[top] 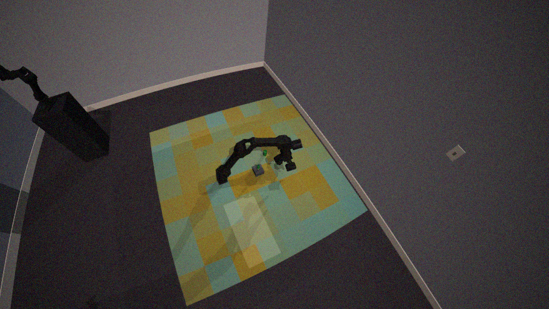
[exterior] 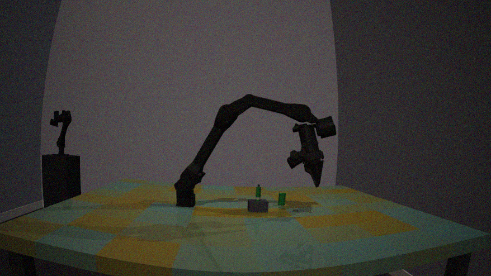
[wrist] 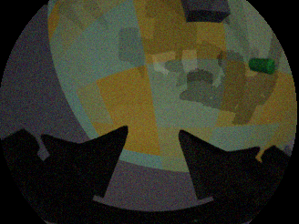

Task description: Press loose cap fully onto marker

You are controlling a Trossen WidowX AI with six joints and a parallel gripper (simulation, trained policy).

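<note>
The green marker [top: 258,167] [exterior: 258,191] stands upright in the dark grey holder block [top: 259,174] [exterior: 258,205] [wrist: 207,11], its tip bare. The green cap [top: 264,152] [exterior: 282,199] [wrist: 262,66] stands loose on the table, just right of the block in the exterior view and at the upper right in the wrist view. My gripper [exterior: 317,185] [wrist: 153,131] is open and empty, pointing down. It hangs above the table to the right of the cap in the exterior view. In the top view its fingertips are hard to make out.
The table [top: 307,234] [exterior: 212,236] has a teal and orange patchwork top with shadows of the arm on it. A second dark arm stands on a black pedestal [top: 72,126] [exterior: 61,178], away from the table at the left. Walls stand behind and to the right.
</note>
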